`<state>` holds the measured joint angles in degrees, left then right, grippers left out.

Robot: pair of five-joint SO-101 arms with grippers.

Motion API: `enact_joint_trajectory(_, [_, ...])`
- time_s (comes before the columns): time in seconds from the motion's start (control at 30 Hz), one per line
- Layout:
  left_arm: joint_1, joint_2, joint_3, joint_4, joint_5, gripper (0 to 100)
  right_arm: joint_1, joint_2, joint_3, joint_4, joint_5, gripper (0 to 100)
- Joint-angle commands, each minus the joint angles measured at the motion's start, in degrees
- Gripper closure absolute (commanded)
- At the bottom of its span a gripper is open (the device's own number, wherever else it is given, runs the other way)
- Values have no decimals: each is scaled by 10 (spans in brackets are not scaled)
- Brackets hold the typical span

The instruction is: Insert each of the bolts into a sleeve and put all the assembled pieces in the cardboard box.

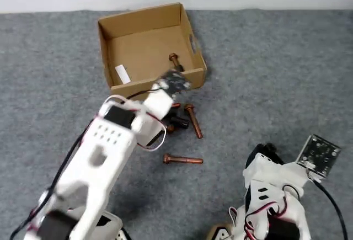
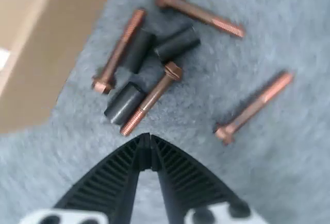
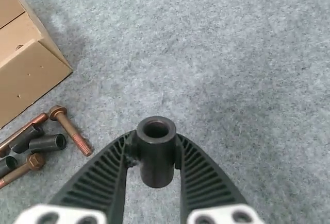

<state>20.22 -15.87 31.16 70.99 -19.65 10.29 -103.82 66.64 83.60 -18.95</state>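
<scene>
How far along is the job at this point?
Done: one bolt lies in the cardboard box; whether it is sleeved is unclear. In hand: the right gripper is shut on a sleeve, no bolt in it; the left gripper, shut and empty, hangs over the pile. Left: four bolts and three sleeves lie loose on the carpet.

Four loose bolts (image 2: 198, 13) (image 2: 118, 51) (image 2: 152, 98) (image 2: 255, 108), a fifth bolt (image 1: 174, 59) inside one cardboard box (image 1: 144, 44), three loose sleeves (image 2: 178, 42) (image 2: 138, 51) (image 2: 124, 103), one more sleeve (image 3: 156, 149).
</scene>
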Motion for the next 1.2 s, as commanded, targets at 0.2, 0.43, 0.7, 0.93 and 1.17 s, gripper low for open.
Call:
enact_joint_trajectory(0.2, [-11,198,-199,112,-204,949,7,-2,-4,-13,6,991])
enact_joint_trajectory(0.43, [-9,301,-292,136,-205,902,7,-2,-4,-13,6,991])
enact_joint_trajectory(0.7, [-9,412,-393,139,-205,902,6,-2,-4,-13,6,991])
enact_joint_trajectory(0.93, [-9,494,-448,138,-205,902,6,-2,2,-13,6,991])
enact_joint_trajectory(1.17, [-9,545,-458,136,-204,906,6,-2,3,-13,6,991])
